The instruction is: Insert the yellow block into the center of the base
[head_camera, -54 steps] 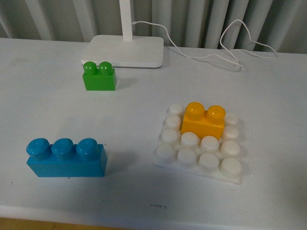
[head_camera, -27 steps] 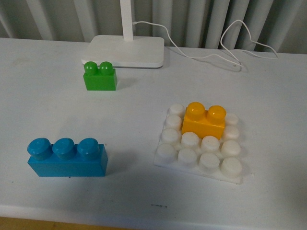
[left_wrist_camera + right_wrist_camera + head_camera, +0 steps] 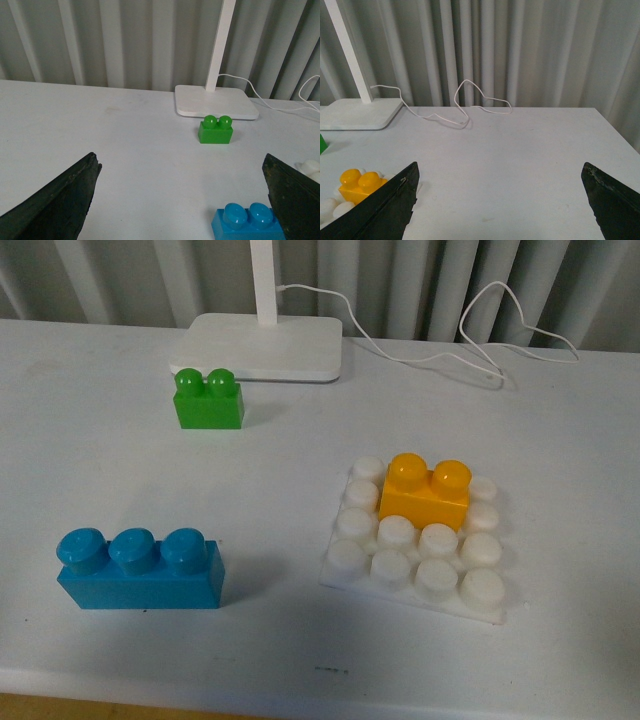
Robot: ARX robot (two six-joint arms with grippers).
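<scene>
The yellow block [image 3: 425, 492] sits upright on the white studded base [image 3: 415, 568], on its middle studs toward the far side. It also shows in the right wrist view [image 3: 360, 185] on the base [image 3: 329, 206]. Neither arm shows in the front view. My left gripper [image 3: 182, 190] is open and empty above the table, far from the block. My right gripper [image 3: 500, 192] is open and empty over bare table to the right of the base.
A green two-stud brick [image 3: 208, 400] stands in front of the white lamp foot [image 3: 265, 345]. A blue three-stud brick [image 3: 138, 570] lies front left. A white cable [image 3: 470, 340] runs along the back. The table's front edge is near the base.
</scene>
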